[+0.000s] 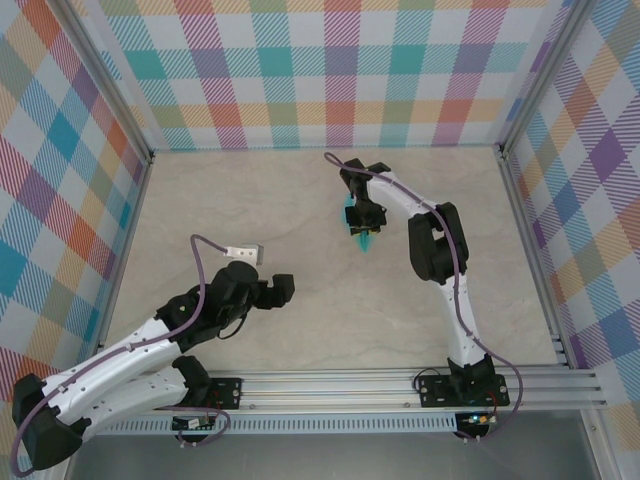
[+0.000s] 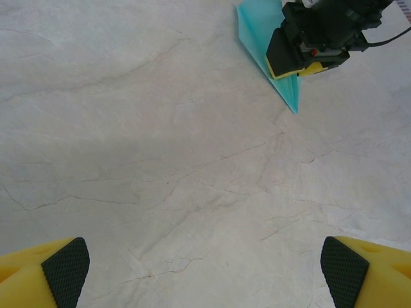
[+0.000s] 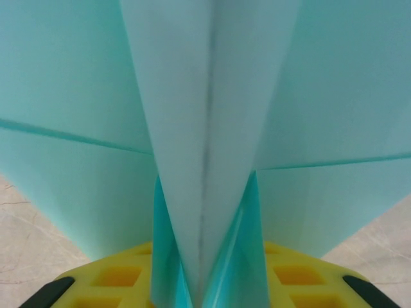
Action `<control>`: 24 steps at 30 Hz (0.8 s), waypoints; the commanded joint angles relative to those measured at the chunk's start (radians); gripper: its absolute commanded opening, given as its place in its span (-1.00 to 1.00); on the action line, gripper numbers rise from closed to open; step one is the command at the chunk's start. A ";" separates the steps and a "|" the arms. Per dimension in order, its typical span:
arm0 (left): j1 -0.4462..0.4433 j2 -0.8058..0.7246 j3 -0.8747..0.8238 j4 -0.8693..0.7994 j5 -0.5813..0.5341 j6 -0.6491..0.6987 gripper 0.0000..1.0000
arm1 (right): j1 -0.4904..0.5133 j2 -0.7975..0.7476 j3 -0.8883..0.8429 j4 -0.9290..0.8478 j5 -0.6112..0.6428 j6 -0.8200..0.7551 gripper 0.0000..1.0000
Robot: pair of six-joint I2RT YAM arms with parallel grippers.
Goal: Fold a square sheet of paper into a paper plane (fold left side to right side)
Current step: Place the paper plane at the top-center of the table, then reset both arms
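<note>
Yellow-fingered and spread wide, the left gripper [image 1: 273, 291] hangs over bare table [image 2: 160, 160], well apart from the work, so I judge it could not pin anything down if the paper shifted. Farther right, the turquoise paper plane [image 1: 365, 240] lies at mid-table under the right gripper [image 1: 361, 224]; its centre crease runs down between those fingers [image 3: 115, 276], and I cannot tell whether they pinch it or stand clear. Should a pad catch the crease as that arm lifts, the plane could be dragged or tipped, and its wings may spring open.
</note>
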 commanded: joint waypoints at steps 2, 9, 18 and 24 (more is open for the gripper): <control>0.005 0.012 0.053 -0.033 -0.052 0.016 0.95 | 0.010 -0.101 -0.008 -0.039 0.036 -0.022 -0.25; 0.094 0.026 0.059 -0.008 -0.057 0.008 1.00 | 0.028 -0.238 -0.052 -0.053 0.062 -0.046 0.06; 0.370 0.072 0.078 0.083 -0.051 0.091 1.00 | 0.022 -0.724 -0.450 0.174 0.180 -0.103 0.76; 0.499 0.138 0.028 0.255 -0.165 0.190 1.00 | -0.073 -1.077 -0.887 0.552 0.210 -0.198 0.99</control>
